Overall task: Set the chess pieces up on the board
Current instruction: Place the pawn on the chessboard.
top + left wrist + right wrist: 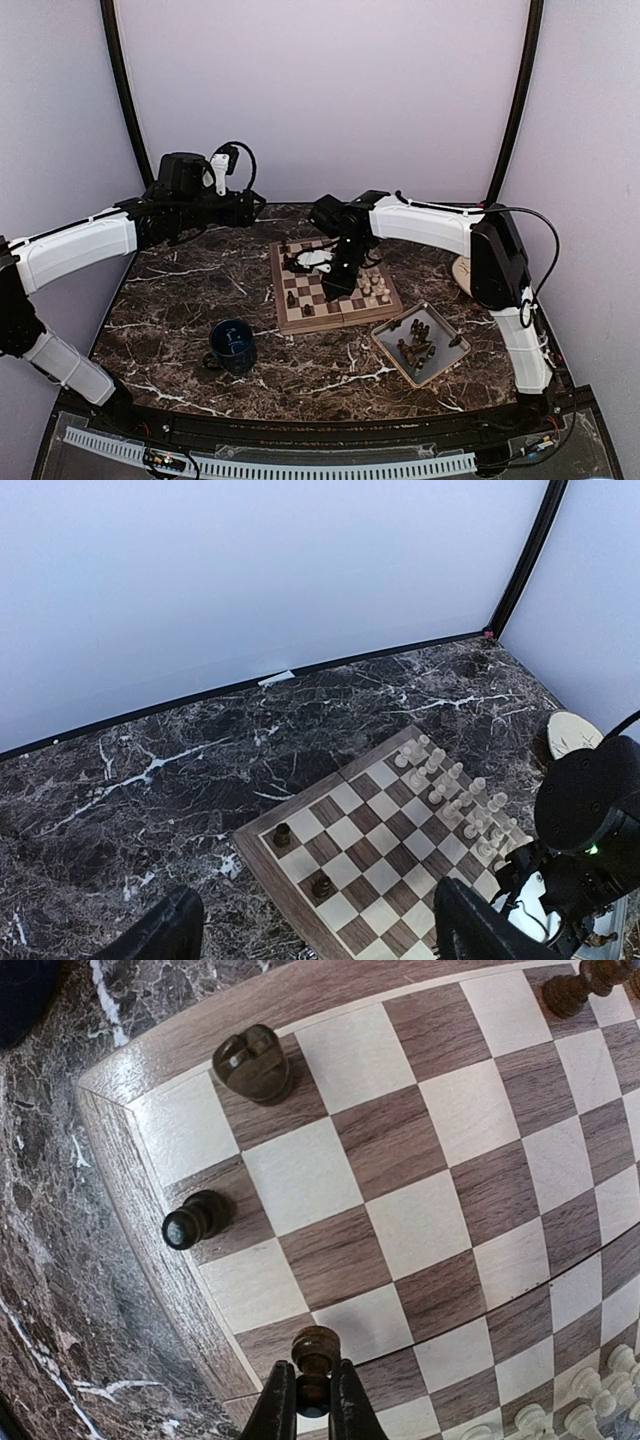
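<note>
The right hand (313, 1390) pinches a dark turned wooden pawn (316, 1348) over the checkered board (300, 1175); the left hand (318, 925) gapes wide.

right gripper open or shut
Shut: in the wrist view the right gripper clamps a dark piece near the board edge.

A dark blue mug (233, 346) is standing upright on the dark marble surface (180, 290), to the left of the right hand (337, 288) and nearer the front edge, its handle pointing left. A grey rectangular tray (398, 321) is lying cornerwise to the right of that hand, also nearer. A round beige plate (462, 272) is showing farther right, partly hidden. Pale walls (320, 100) are enclosing the surface.
</note>
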Motion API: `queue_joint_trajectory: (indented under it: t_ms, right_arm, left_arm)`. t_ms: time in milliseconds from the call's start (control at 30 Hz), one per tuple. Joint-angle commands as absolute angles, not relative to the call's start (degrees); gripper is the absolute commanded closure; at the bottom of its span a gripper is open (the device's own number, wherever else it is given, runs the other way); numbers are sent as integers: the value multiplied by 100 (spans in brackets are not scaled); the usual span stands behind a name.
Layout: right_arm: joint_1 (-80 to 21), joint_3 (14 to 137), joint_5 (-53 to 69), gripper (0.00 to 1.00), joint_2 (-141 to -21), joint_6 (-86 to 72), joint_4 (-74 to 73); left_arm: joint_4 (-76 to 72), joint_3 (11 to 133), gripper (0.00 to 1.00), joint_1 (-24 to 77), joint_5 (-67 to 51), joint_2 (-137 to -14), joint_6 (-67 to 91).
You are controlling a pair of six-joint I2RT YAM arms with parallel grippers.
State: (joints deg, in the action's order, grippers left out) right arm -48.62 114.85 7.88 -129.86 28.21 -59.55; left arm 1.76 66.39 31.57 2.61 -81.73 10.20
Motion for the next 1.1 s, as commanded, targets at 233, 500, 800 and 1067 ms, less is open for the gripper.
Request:
queue_joint_trajectory:
  t_ms: [233,500,800,1067]
  right_arm:
    - [-4909,11415,756,79,-13003,2890,-5821]
    - [-4748,10704,871,69,-12149,2843,-5431]
    - [-3888,8328,1160,68,-10023,2617,-4346]
    - [-2514,5997,1884,65,-8244,2410,-2619]
  left_arm:
    - [122,6680,19,2906,-92,-8090,1245]
    - [349,6895,24,2910,-357,-8397,1072]
    - [1974,8194,38,3439,-795,-9457,88]
    - [3334,9302,43,4547,-769,-10428,-416]
